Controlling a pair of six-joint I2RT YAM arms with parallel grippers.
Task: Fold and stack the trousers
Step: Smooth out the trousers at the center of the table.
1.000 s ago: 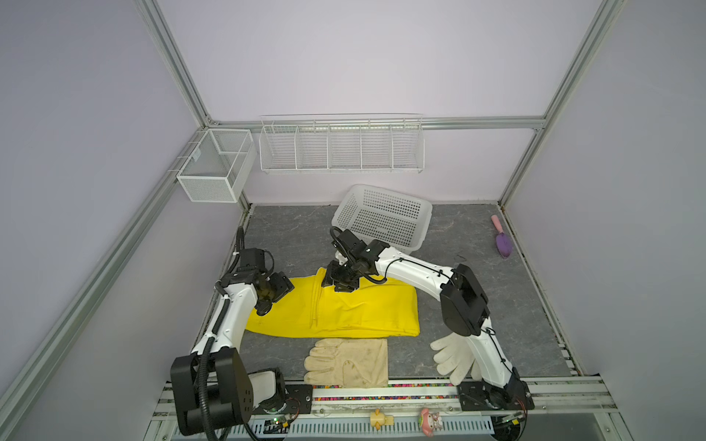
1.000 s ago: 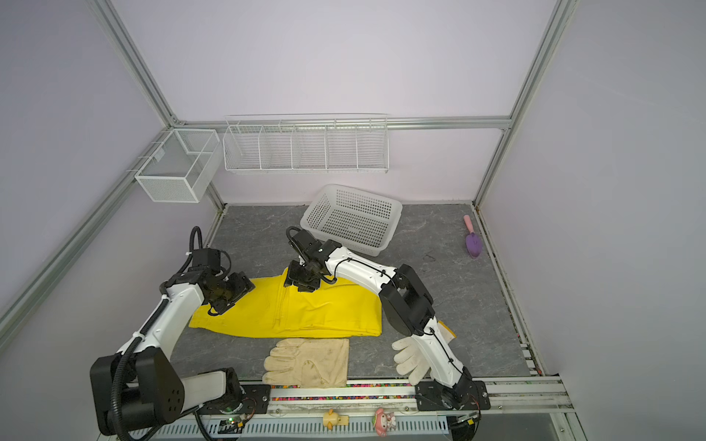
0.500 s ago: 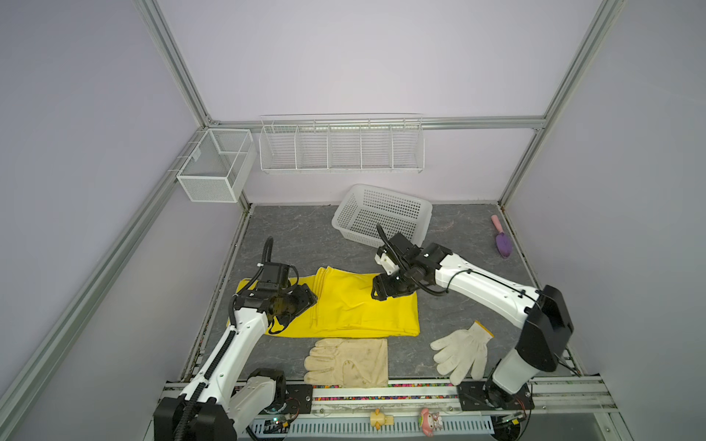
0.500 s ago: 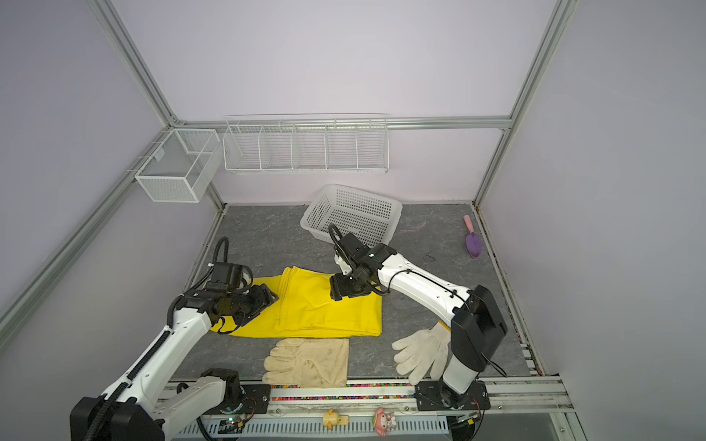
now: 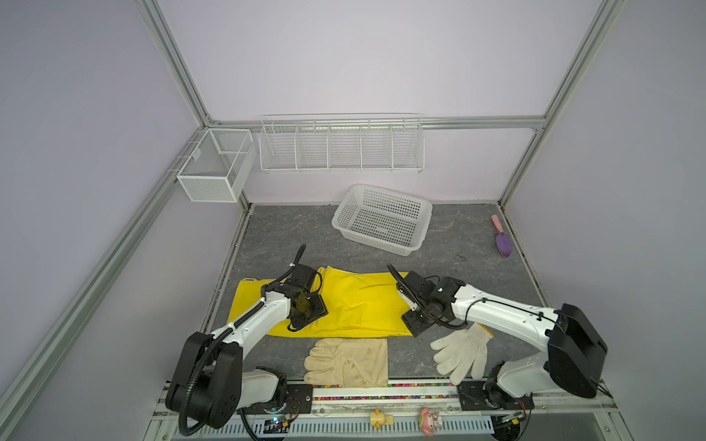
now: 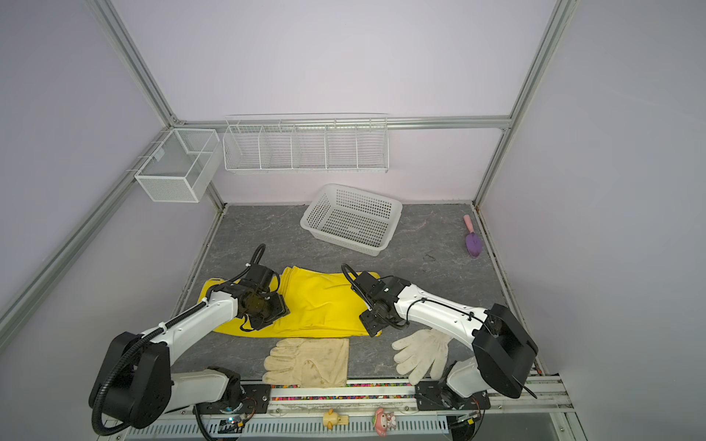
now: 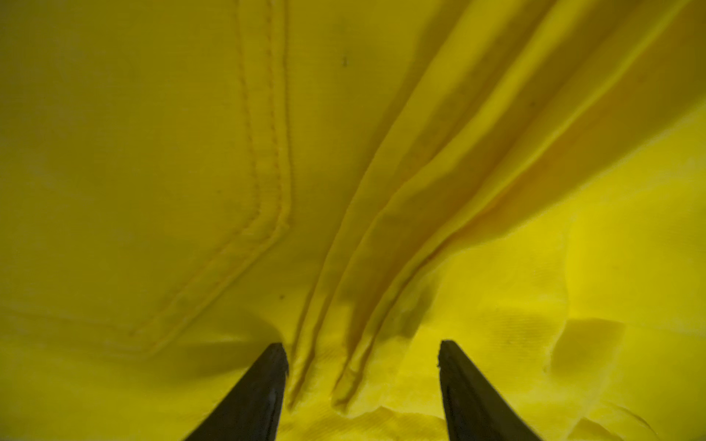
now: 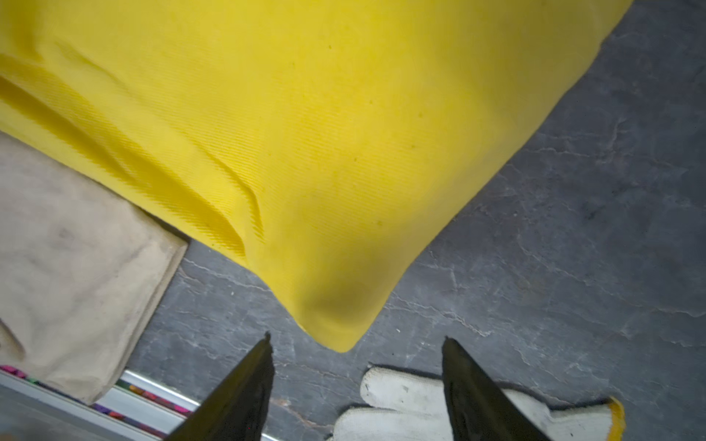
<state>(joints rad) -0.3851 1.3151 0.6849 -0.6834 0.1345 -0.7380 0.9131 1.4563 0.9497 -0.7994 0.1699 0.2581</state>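
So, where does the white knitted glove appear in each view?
Top view: white knitted glove lies near the front rail, under the right arm.
Top view: same place.
Left wrist: not in it.
Right wrist: fingers by the gripper tips.
Shared landmark: bright yellow cloth trousers' corner.

The trousers (image 8: 305, 114) are matt yellow cloth with a fine twill weave and stitched seams. The bench (image 5: 290, 233) looks like dull grey veined stone. The cream glove (image 5: 349, 361) seems soft, scuffed leather; the white glove (image 5: 462, 351) is knitted. The basket (image 5: 382, 219) is glossy white plastic.
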